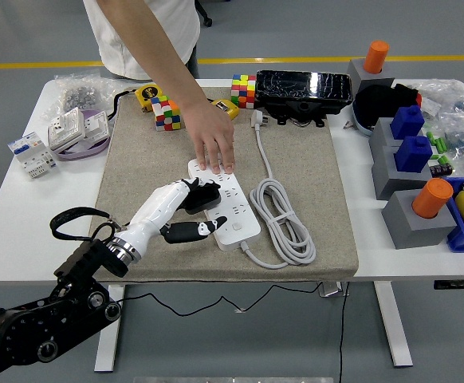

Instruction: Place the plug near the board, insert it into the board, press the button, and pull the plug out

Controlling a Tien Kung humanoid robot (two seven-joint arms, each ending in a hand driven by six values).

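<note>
Left robot hand (186,209) clamped on black plug (199,197) over white board (226,204). Person's hand (213,145) presses board's far end. Coiled cable (282,219) just right; Rubik's cubes (167,112) beyond.

One high head camera, looking forward and down over the table

The single view sits on the robot's side, with the white table (9,239) spanning the frame's width and grey floor showing beyond its far edge and below its near one. The left arm (64,303) enters from the lower left corner, close to the lens, while a person (148,32) stands opposite at the top, cut off at the chest. The felt mat (312,199) lies mid-frame at moderate range. No second view overlaps it
</note>
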